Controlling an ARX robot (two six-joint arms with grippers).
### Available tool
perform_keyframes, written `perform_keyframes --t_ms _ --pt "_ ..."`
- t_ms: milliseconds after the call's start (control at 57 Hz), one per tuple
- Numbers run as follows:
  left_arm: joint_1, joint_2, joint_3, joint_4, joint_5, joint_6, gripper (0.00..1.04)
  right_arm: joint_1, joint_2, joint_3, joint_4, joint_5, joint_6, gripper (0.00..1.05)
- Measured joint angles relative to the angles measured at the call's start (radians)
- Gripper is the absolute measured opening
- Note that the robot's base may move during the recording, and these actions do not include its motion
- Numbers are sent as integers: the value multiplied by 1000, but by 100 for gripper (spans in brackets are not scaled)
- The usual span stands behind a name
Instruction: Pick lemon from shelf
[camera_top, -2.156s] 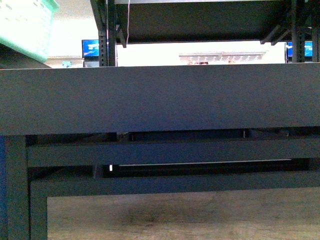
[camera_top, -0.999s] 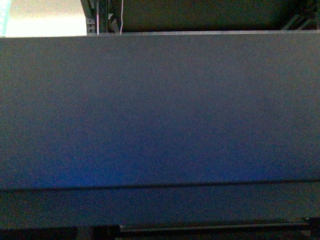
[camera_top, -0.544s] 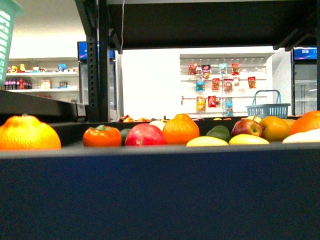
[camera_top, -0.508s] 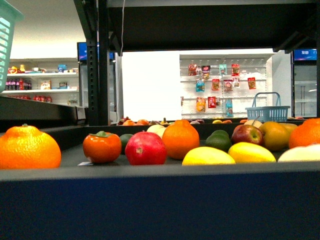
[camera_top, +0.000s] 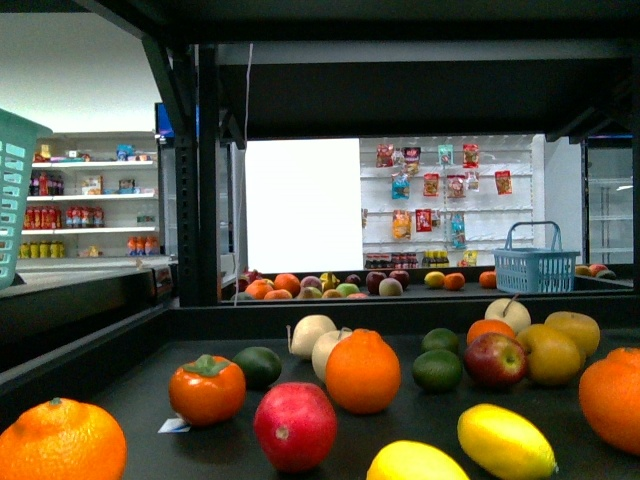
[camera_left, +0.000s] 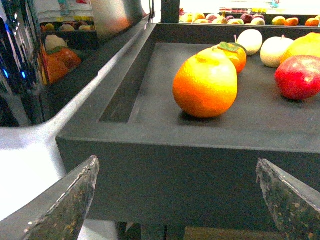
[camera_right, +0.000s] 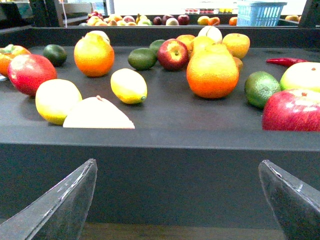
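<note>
The lemon (camera_top: 505, 440), a small bright-yellow oval, lies near the front of the black shelf tray (camera_top: 130, 400), right of a rounder yellow fruit (camera_top: 415, 463). In the right wrist view the lemon (camera_right: 129, 85) lies on the tray behind the raised front lip (camera_right: 200, 135). My right gripper (camera_right: 177, 165) is open and empty, in front of and below that lip. My left gripper (camera_left: 176, 165) is also open and empty, below the lip (camera_left: 190, 150) at the tray's left end, before a big orange (camera_left: 205, 85). Neither gripper shows in the front view.
Around the lemon lie oranges (camera_right: 212, 72), a red fruit (camera_right: 28, 74), a rounder yellow fruit (camera_right: 58, 100), a pale wedge-shaped fruit (camera_right: 98, 115), limes (camera_right: 262, 89) and apples (camera_right: 292, 110). A shelf tier (camera_top: 400, 90) hangs overhead, with a post (camera_top: 195, 170) at the left. A teal basket (camera_top: 15, 190) stands far left.
The front view has risen from the shelf's dark front panel to above its lip, so the tray and the fruit, with the lemon, now show from above.
</note>
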Motion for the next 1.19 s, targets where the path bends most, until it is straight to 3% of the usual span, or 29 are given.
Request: perform_keyframes --t_ms 1192 --pt "0 0 0 0 0 0 97 0 0 0 0 1 0 97"
